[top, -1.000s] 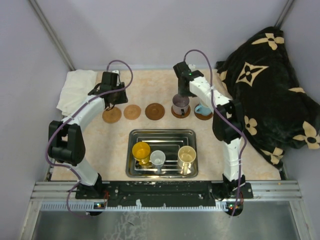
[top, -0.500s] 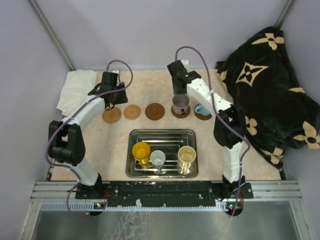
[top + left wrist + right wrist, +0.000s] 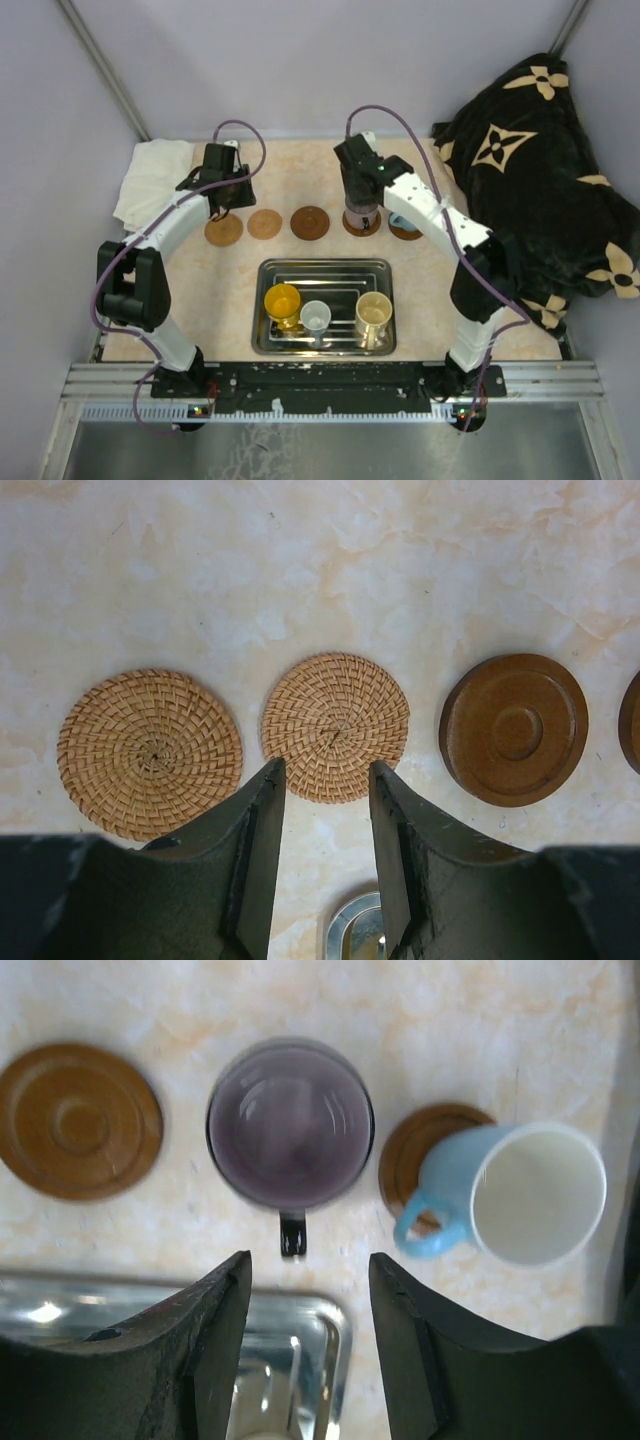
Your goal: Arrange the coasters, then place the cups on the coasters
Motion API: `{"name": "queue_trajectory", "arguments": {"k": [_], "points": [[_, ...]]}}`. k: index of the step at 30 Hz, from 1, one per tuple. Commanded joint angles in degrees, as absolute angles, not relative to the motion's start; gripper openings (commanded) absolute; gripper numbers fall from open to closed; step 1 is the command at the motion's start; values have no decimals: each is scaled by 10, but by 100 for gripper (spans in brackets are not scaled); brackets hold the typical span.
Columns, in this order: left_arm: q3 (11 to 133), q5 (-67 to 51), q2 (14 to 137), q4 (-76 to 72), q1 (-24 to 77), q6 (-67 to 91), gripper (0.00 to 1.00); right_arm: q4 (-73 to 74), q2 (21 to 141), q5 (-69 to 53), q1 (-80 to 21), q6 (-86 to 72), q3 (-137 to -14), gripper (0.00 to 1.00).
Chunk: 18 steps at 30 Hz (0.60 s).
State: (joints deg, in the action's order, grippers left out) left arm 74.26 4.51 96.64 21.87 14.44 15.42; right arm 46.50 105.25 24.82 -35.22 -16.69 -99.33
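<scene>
Tray (image 3: 325,264) is the reference, sitting mid-table near the arm bases.

- White cloth (image 3: 150,180) is lying well beyond the tray's far-left corner.
- Left gripper (image 3: 325,772) is hovering beyond the tray's far-left corner. Its jaws are standing apart with nothing between them, and it's looking down at a slant on the coaster row.
- Five coasters are lying in a line beyond the tray's far edge, none touching.
- Leftmost woven coaster (image 3: 150,753) is sitting out past the far-left corner, bare.
- Second woven coaster (image 3: 335,726) is sitting about level with that corner, bare.
- Middle wooden coaster (image 3: 513,728) is sitting opposite the middle of the far edge, bare.
- Three cups are standing upright inside the tray: yellow cup (image 3: 282,302) at its left, grey-white cup (image 3: 315,317) in the centre, cream cup (image 3: 373,312) at its right.
- Purple cup (image 3: 290,1122) is standing on the fourth coaster (image 3: 362,233), beyond the right half of the tray's far edge. It's covering most of the disc, with its handle pointing at the tray.
- Right gripper (image 3: 310,1257) is hanging above that cup, toward its far side. Its jaws are parted and gripping nothing, and the handle is lying just past the fingertips.
- Light blue cup (image 3: 520,1192) is sitting on the fifth coaster (image 3: 405,1155), just beyond the tray's far-right corner. The disc is showing on the side toward the purple cup, and I can't tell whether the cup is centred.
- Black flowered blanket (image 3: 540,170) is piling up well to the right of the tray.
</scene>
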Motion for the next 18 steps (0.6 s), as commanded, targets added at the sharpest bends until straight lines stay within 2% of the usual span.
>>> {"name": "queue_trajectory", "arguments": {"k": [1,8,13,18], "points": [[732,42,936,212,146,162,46,524,932,230,-385,-194,-909,51],[706,31,915,200,146,168,47,563,766,162,-419,-285,-751,55],[715,28,917,204,147,158,47,606,704,156,-486,-339,-675,57],[716,35,914,208,147,152,47,599,663,121,-511,-388,-606,57]]}}
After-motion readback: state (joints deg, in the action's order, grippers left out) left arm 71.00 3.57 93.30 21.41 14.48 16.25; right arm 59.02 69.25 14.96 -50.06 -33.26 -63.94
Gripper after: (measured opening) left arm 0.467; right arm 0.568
